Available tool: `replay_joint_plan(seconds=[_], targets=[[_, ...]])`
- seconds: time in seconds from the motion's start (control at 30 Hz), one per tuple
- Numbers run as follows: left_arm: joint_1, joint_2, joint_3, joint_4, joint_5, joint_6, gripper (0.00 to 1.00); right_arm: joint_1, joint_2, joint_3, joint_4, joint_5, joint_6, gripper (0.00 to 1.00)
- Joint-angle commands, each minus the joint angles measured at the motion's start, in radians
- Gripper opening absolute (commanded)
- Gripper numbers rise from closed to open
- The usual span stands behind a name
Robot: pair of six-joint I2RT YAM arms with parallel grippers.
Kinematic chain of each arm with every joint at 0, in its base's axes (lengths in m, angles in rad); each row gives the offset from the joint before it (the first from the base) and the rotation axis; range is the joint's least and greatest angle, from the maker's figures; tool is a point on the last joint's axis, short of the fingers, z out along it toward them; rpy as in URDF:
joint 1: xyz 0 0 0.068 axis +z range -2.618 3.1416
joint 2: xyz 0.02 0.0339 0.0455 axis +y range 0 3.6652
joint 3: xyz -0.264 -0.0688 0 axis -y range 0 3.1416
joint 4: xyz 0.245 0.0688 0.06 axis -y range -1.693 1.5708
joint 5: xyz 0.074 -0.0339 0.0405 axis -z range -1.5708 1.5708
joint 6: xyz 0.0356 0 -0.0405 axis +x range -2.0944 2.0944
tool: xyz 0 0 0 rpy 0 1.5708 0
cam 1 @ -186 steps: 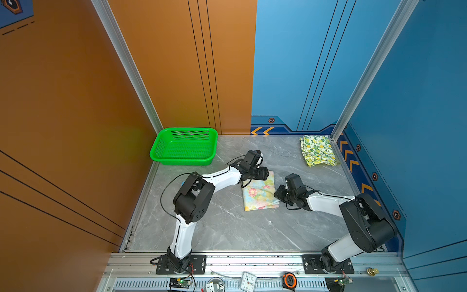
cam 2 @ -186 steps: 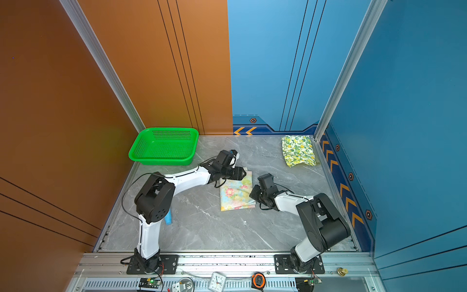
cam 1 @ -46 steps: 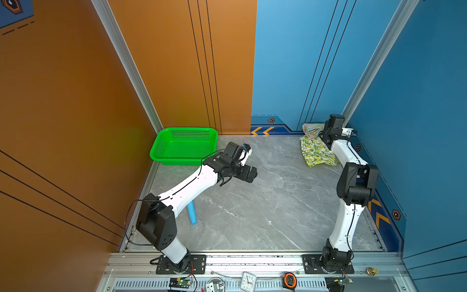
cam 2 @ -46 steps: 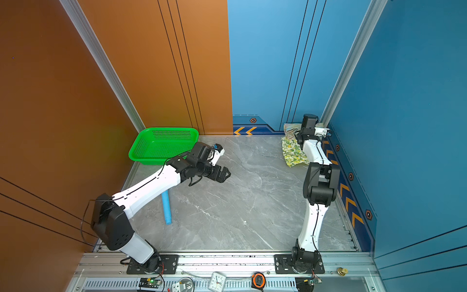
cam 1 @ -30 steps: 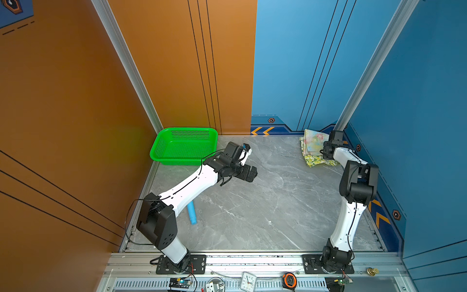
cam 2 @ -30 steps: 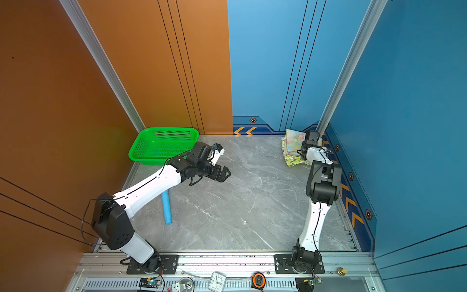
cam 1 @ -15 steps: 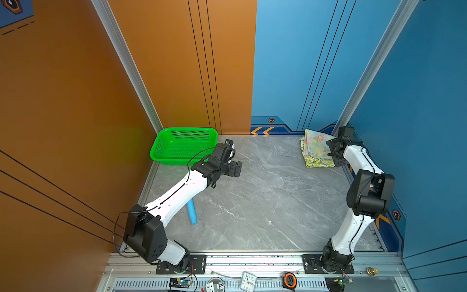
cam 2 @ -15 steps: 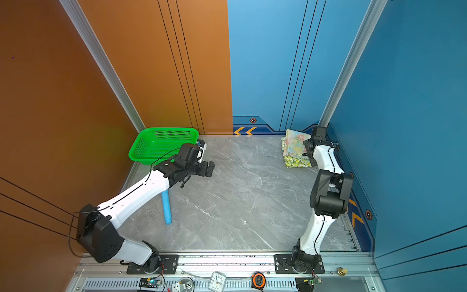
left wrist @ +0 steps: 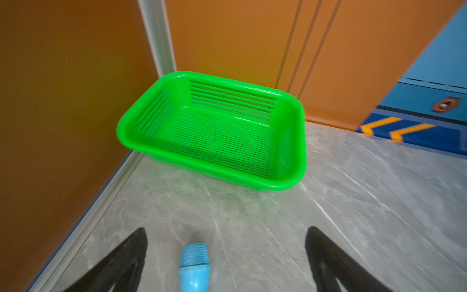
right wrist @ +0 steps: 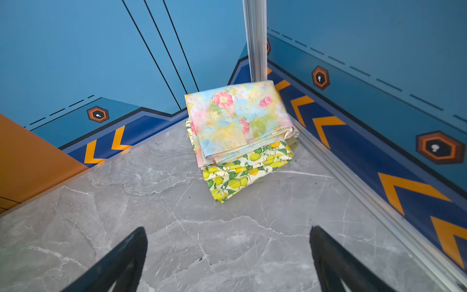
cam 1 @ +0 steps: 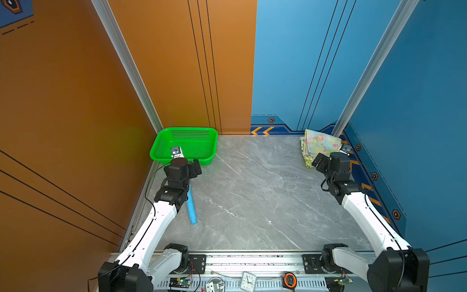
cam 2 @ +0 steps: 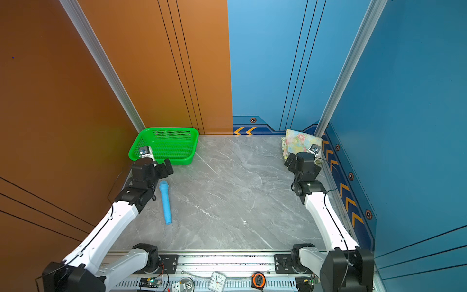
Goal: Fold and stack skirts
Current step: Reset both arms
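floral skirt (right wrist: 240, 121) lay folded on lemon skirt (right wrist: 240, 174) | soft, light, probably floppy | best pinched at a folded edge | left tool (left wrist: 225, 230) and right tool (right wrist: 227, 230) gaped wide, empty

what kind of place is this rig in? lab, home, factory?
Most likely a purpose-built robot test booth, not a home. A marble-look tabletop is boxed in by printed orange panels and blue panels on aluminium posts, with staged props in the corners: folded skirts and a green basket.
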Motion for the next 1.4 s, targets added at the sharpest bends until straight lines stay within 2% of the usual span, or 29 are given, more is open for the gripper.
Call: replay_joint_plan(seconds=[0.0,0.13,0.3,0.53,0.8,0.97,1.03,1.07,1.1,1.17,1.2,1.27,1.37], targets=[[0.04,0.011,-0.133,0.14,-0.034,0.014,0.98,0.005,-0.067,-0.144,0.159,0.033,-0.143,1.0],[0.059,0.105,-0.18,0.231,-0.003,0.032,0.98,0.006,-0.107,-0.293,0.263,0.029,-0.176,1.0],[0.086,0.178,-0.229,0.36,0.008,0.058,0.98,0.006,-0.075,-0.404,0.414,0.015,-0.207,1.0],[0.082,0.243,-0.298,0.563,0.043,0.155,0.98,-0.023,0.089,-0.455,0.663,-0.052,-0.226,1.0],[0.086,0.374,-0.348,0.801,0.134,0.192,0.98,-0.02,0.275,-0.47,0.903,-0.065,-0.257,1.0],[0.117,0.377,-0.343,0.784,0.169,0.176,0.98,-0.02,0.403,-0.5,1.082,-0.08,-0.264,1.0],[0.129,0.427,-0.398,0.936,0.171,0.17,0.98,-0.021,0.466,-0.505,1.159,-0.079,-0.266,1.0],[0.131,0.467,-0.411,1.016,0.195,0.179,0.98,-0.021,0.468,-0.506,1.161,-0.082,-0.268,1.0],[0.128,0.488,-0.406,1.003,0.255,0.202,0.98,-0.024,0.445,-0.5,1.11,-0.085,-0.263,1.0],[0.117,0.558,-0.406,1.1,0.257,0.228,0.98,-0.027,0.451,-0.507,1.135,-0.091,-0.26,1.0],[0.116,0.547,-0.378,1.031,0.236,0.221,0.98,-0.03,0.468,-0.499,1.143,-0.084,-0.259,1.0],[0.091,0.542,-0.352,0.968,0.208,0.239,0.98,-0.023,0.444,-0.428,0.965,-0.077,-0.26,1.0],[0.083,0.551,-0.355,0.987,0.196,0.246,0.98,-0.011,0.459,-0.425,0.986,-0.087,-0.281,1.0]])
